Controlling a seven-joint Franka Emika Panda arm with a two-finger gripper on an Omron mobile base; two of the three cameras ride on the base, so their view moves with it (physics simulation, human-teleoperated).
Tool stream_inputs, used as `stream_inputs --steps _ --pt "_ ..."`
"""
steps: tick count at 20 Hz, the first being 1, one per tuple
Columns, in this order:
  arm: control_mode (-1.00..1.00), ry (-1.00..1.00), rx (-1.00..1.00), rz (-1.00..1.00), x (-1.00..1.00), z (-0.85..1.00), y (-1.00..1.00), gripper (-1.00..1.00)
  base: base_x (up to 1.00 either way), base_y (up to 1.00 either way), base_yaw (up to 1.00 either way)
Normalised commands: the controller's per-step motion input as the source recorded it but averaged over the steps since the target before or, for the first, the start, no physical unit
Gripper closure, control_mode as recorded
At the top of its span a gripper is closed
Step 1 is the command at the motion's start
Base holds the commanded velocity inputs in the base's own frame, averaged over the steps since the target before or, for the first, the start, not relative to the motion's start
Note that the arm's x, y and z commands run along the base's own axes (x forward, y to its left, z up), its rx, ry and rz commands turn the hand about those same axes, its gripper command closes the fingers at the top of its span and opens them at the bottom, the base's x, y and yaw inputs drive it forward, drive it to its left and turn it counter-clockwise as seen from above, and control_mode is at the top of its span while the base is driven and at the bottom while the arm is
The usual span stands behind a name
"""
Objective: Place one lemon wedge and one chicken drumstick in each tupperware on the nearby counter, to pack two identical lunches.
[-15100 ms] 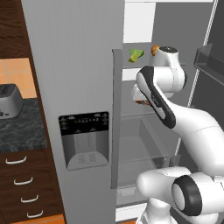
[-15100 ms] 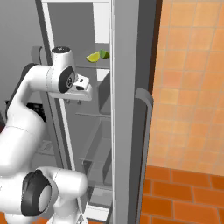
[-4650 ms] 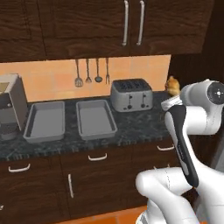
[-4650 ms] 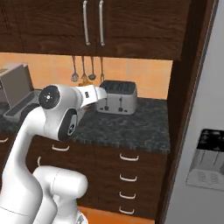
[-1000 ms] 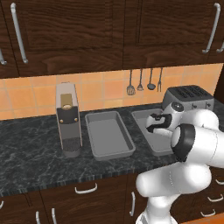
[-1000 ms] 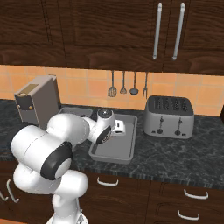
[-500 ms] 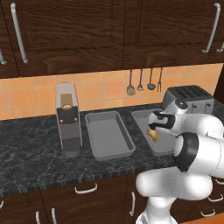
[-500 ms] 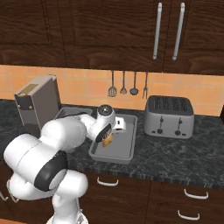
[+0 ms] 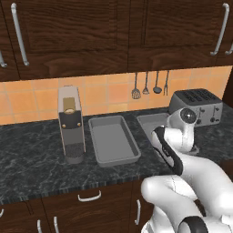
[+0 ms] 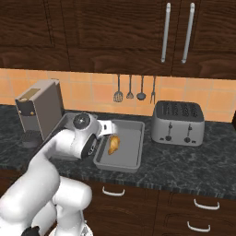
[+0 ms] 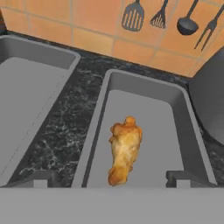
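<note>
An orange-brown chicken drumstick [image 11: 124, 151] lies on the floor of the right grey tupperware [image 11: 175, 131], also visible as drumstick [image 10: 113, 144] in the tupperware [image 10: 131, 154]. My gripper [image 11: 109, 177] hangs open just above it, its fingertips [image 11: 41, 177] wide apart on either side and holding nothing. The left tupperware [image 11: 30, 96] stands beside it with nothing in it; it is the tray [image 9: 113, 141] on the marbled counter [image 9: 27, 154]. My arm covers much of the right tupperware [image 9: 148, 122] in the left base view. The lemon wedge is out of view.
A tall coffee machine [image 9: 70, 127] stands left of the trays, and a silver toaster [image 10: 177, 122] right of them. Utensils [image 11: 175, 17] hang on the orange tiled wall behind. Dark cupboards [image 10: 115, 32] hang overhead.
The gripper went from shut on the drumstick to open, and the drumstick dropped into the right tupperware, where it now lies.
</note>
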Motion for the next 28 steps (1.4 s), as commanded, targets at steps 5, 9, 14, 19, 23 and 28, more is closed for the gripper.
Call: stream_inputs --steps 5,9,14,19,23,28 --pt "-1.0 -0.19 -0.15 0.0 -0.86 0.21 0.46 -1.0 0.0 0.0 0.0" --pt "-1.0 -0.19 -0.13 0.0 -0.85 0.13 0.29 -1.0 0.0 0.0 0.0" --pt "1.0 -0.18 -0.05 0.0 -0.77 0.02 0.03 -1.0 -0.2 0.0 0.0" --pt "1.0 0.0 0.0 0.0 0.0 0.0 0.0 -1.0 -1.0 -0.19 0.0" --pt "1.0 0.0 0.0 0.0 0.0 0.0 0.0 -1.0 -0.46 -0.92 -0.1" --pt "1.0 0.0 0.0 0.0 0.0 0.0 0.0 -1.0 -0.08 -1.0 -0.05"
